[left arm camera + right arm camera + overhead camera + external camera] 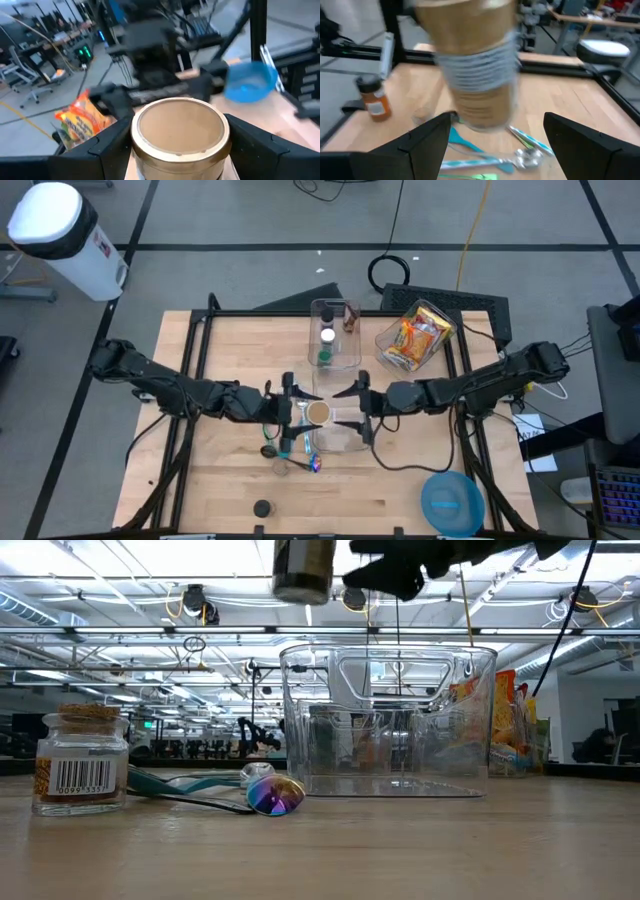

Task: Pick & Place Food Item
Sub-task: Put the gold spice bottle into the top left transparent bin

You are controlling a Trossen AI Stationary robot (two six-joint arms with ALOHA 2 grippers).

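Gold-lidded jar (318, 412) held up by left gripper (296, 416), above the table's middle.
Its fingers clamp the jar; right gripper (352, 412) stands open beside it, over a clear bin (388, 720).

A clear box (338, 436) sits mid-table. Left of it lie a spoon (272, 794) and a small jar (82, 760). A second box (335, 335) and a snack tub (413, 337) stand at the far side; a bowl (452, 502) sits near right.
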